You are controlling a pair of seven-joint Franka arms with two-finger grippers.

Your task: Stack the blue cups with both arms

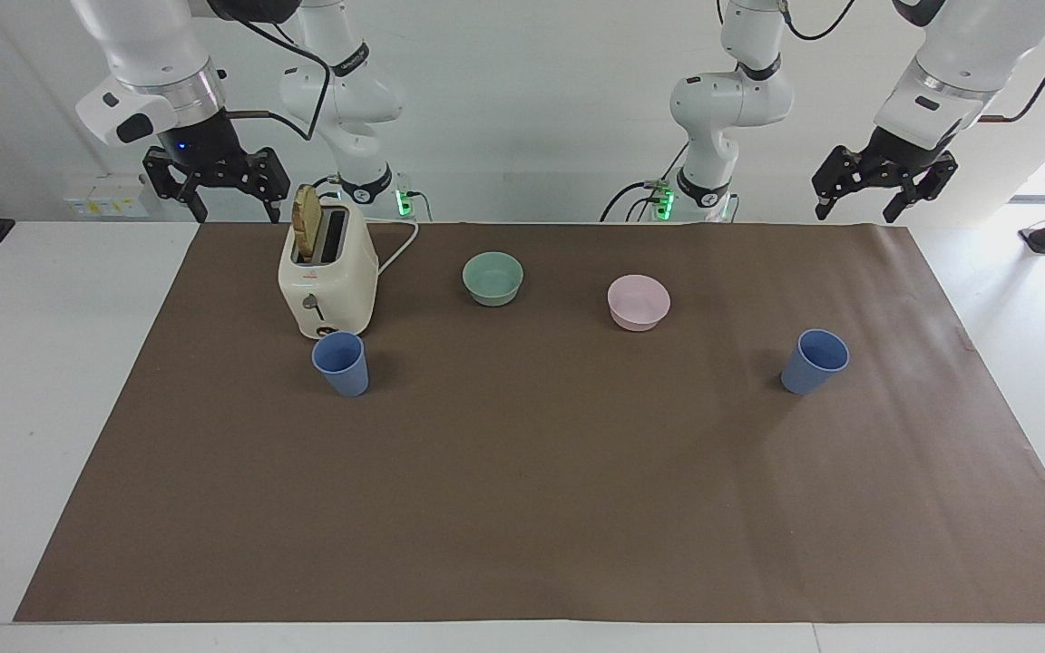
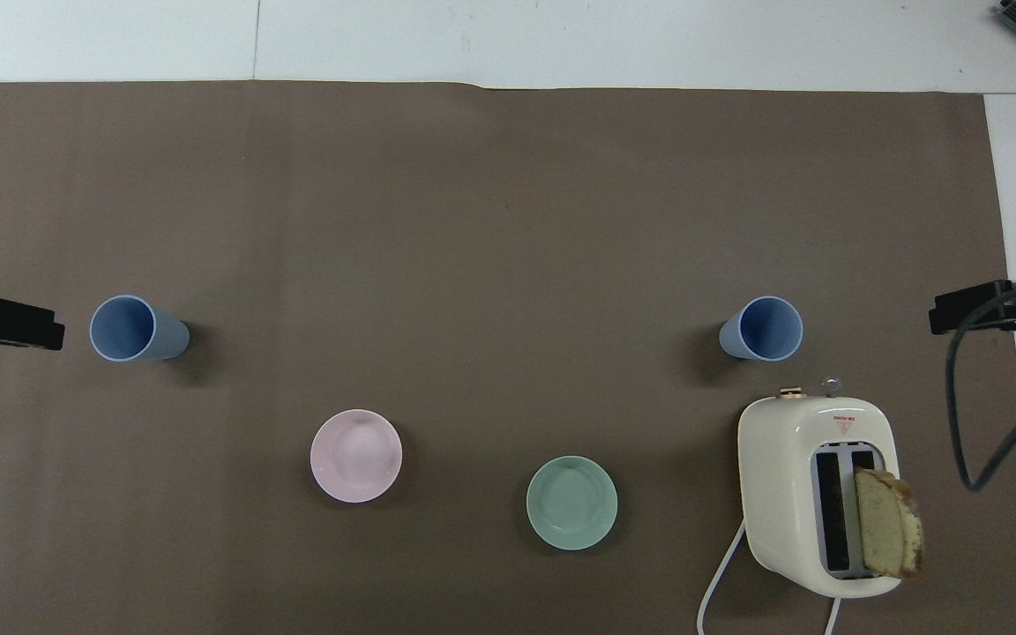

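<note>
1. A brown paper-like sheet (image 1: 522,508) covers most of a white table (image 1: 51,381), with a white wall at the top of the facing view and a wall socket plate (image 1: 110,197) at its upper left.
2. No writing can be read; the cream two-slot toaster (image 1: 327,286) bears a small red mark on its top in the overhead view, too small to make out.
3. Two matte blue tapered plastic cups stand upright and well apart: one blue cup (image 1: 341,363) sits left of centre in the facing view, just beside the toaster's front; the other blue cup (image 1: 815,361) sits at right of centre (image 2: 133,328).
4. Two bowls lie between them, higher in the facing view: one mint-green bowl (image 1: 493,277), one pink bowl (image 1: 639,302).
5. One slice of bread (image 1: 307,222) stands in the toaster.
6. Two arms wait raised: the right gripper (image 1: 217,195) at upper left above the toaster's end, fingers spread apart and empty; the left gripper (image 1: 885,195) at upper right, fingers likewise apart and empty.
</note>
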